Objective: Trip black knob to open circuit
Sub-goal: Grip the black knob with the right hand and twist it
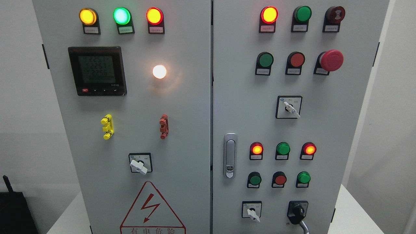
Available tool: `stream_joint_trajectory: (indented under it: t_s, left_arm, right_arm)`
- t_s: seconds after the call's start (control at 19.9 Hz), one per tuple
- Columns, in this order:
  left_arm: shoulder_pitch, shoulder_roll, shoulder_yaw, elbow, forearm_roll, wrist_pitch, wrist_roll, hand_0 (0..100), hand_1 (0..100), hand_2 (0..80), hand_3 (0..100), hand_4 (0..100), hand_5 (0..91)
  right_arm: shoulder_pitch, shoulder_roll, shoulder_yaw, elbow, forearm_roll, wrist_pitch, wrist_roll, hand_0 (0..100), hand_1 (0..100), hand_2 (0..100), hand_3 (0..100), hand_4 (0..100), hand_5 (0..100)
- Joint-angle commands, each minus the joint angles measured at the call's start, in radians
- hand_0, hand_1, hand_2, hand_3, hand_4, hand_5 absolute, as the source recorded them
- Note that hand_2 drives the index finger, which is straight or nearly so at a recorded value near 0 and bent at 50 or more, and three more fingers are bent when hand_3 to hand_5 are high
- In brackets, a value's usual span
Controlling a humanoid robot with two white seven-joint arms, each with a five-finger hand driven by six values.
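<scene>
The black knob [297,212] sits at the lower right of the grey cabinet's right door [328,136], on a black square plate. Its handle points down and slightly right. A thin grey part comes up from the bottom edge right of the middle and reaches the knob's lower end. Both my hands are out of view.
A white-handled selector [253,213] sits left of the knob, with round buttons [279,179] and lit lamps [256,149] above. A metal door latch [230,156] stands by the centre seam. The left door [182,136] carries a meter [97,71] and a warning triangle [152,211].
</scene>
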State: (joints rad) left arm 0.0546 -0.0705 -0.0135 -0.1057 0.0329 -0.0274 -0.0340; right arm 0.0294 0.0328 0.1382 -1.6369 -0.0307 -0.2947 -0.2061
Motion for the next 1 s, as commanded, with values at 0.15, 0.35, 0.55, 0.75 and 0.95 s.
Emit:
stream_joint_trajectory:
  t_s: [0.15, 0.35, 0.55, 0.75, 0.95]
  left_arm:
    - [-0.002, -0.002, 0.001, 0.000, 0.002, -0.002, 0.000, 12, 39, 0.0, 0, 0, 0.0]
    - [-0.004, -0.002, 0.001, 0.000, 0.002, -0.002, 0.000, 12, 39, 0.0, 0, 0, 0.0]
    - [-0.004, -0.002, 0.001, 0.000, 0.002, -0.002, 0.000, 12, 39, 0.0, 0, 0, 0.0]
    - [-0.002, -0.002, 0.001, 0.000, 0.002, -0.002, 0.000, 12, 39, 0.0, 0, 0, 0.0]
    - [-0.002, -0.002, 0.001, 0.000, 0.002, -0.002, 0.000, 12, 39, 0.0, 0, 0, 0.0]
  right_arm:
    - [-0.017, -0.002, 0.029, -0.040, 0.002, -0.008, 0.014, 100, 100, 0, 100, 100, 88]
    - [-0.017, -0.002, 0.030, -0.044, 0.002, -0.012, 0.014, 100, 100, 0, 100, 100, 88]
    - [-0.017, -0.002, 0.041, -0.046, 0.002, -0.017, 0.014, 100, 100, 0, 100, 100, 88]
    - [-0.019, -0.002, 0.041, -0.044, 0.002, -0.017, 0.014, 100, 100, 0, 100, 100, 88]
    - [-0.022, -0.002, 0.041, -0.046, 0.002, -0.018, 0.022, 100, 100, 0, 100, 100, 88]
